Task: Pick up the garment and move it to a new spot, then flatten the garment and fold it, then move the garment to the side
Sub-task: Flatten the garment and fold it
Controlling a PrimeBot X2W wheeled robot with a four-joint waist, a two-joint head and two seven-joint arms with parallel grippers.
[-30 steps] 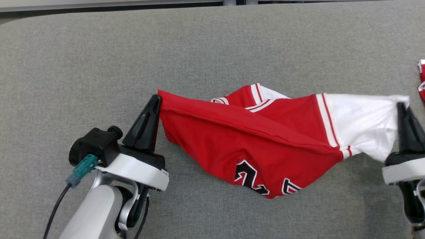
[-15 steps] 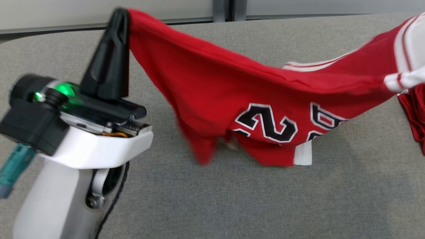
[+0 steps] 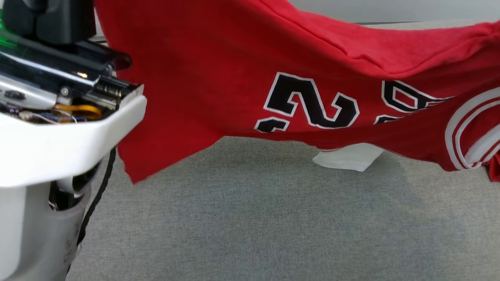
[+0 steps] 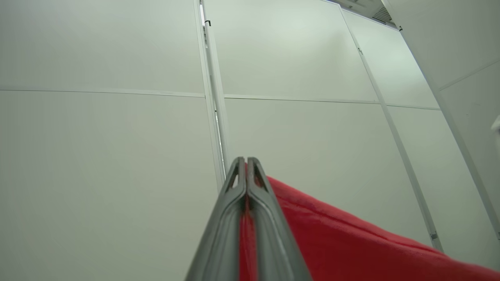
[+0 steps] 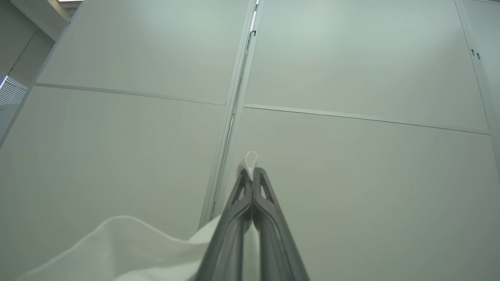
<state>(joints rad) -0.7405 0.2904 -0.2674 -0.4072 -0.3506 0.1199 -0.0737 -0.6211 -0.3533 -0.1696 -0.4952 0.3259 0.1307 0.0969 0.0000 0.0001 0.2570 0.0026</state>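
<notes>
Above the grey table (image 3: 250, 218), the garment (image 3: 242, 70) is held stretched in the air, clear of the cloth-covered top.
The left gripper (image 4: 247, 171) is clamped on a red edge and the right gripper (image 5: 253, 171) on a white corner, both pointed up at the pale wall panels (image 4: 117, 117) beyond the table. The carry to a new spot is judged to be in hand. Next, the garment would need to be lowered onto the table and kept taut for flattening.

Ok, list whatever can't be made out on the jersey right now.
Second number on the garment: head view, a fold half covers it.
Garment's right end: head view, cut by the edge.
Cloth inside left gripper and right gripper: wrist views, their fingers hide it.
</notes>
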